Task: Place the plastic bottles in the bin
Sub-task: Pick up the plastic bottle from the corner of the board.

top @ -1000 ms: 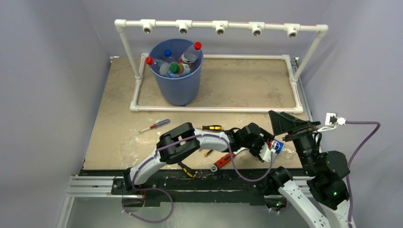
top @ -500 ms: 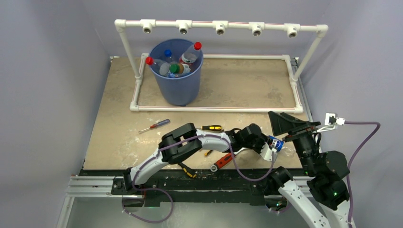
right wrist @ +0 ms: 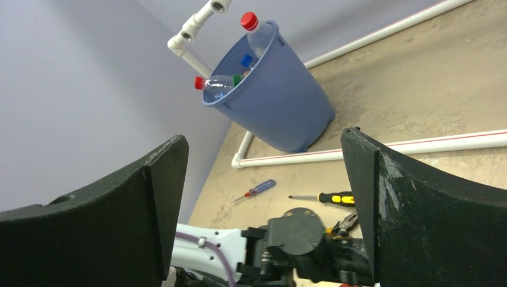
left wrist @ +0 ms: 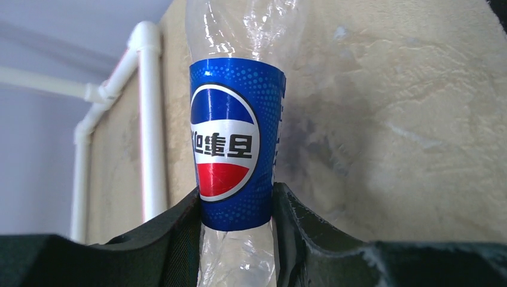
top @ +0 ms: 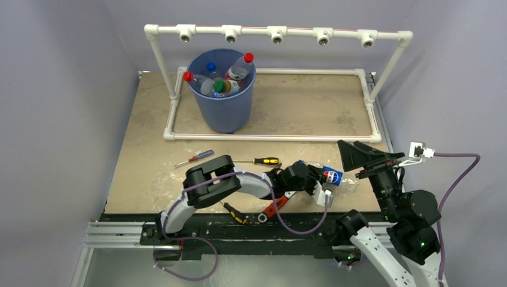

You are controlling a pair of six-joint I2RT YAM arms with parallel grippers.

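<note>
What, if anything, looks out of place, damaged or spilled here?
The bin is heaped: a red-capped bottle leans out above its rim. The Pepsi bottle pinched in the left gripper looks crinkled. Nothing looks spilled.

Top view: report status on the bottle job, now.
Left claw shut on bottle at its label. Right claw open, empty. Bin far left, several bottles inside already. Low rail of white pipe frame and a screwdriver lie between.

A robotics lab cell is indicated by plain lilac walls boxing in a worn tabletop, a white pipe frame and aluminium rails at its near edge.
</note>
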